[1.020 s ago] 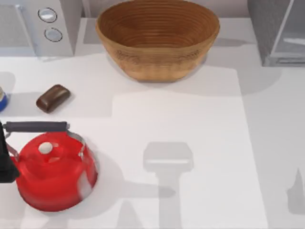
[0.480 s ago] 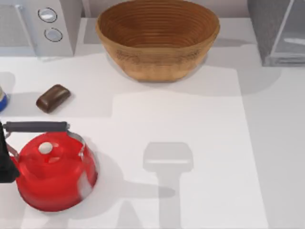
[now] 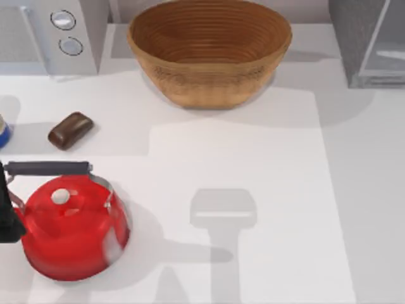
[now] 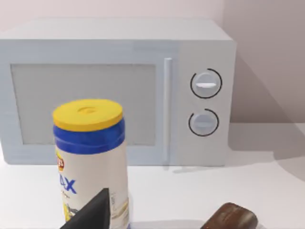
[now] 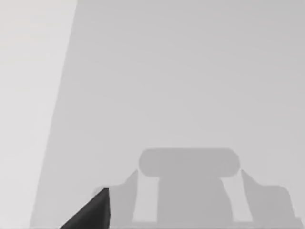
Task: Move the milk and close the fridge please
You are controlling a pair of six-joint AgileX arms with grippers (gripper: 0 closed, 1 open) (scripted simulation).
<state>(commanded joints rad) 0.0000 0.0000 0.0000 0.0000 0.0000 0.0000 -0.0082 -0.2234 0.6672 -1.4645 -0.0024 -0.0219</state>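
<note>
Left gripper (image 3: 7,218) raised, out of the top view, facing a yellow-lidded can (image 4: 90,157) with the microwave (image 4: 119,90) behind it and the brown block (image 4: 231,219) just beside. Right gripper (image 5: 90,214) hanging above bare table (image 3: 266,164), well apart from everything. Open or clamped, on either side: cannot tell. Fridge (image 3: 354,31) far off in the top view's right corner, pale door panel (image 3: 387,38) looking swung out, so by that reading not yet shut. Probably an approach phase, nothing visibly held. Best to go slowly on the left: crowded there, easy to clip the kettle or tip the tall can. Worth confirming the milk before committing, not that can. For the door, better to bring the right arm round behind the panel's free edge and push flat and steadily, not at a corner.
</note>
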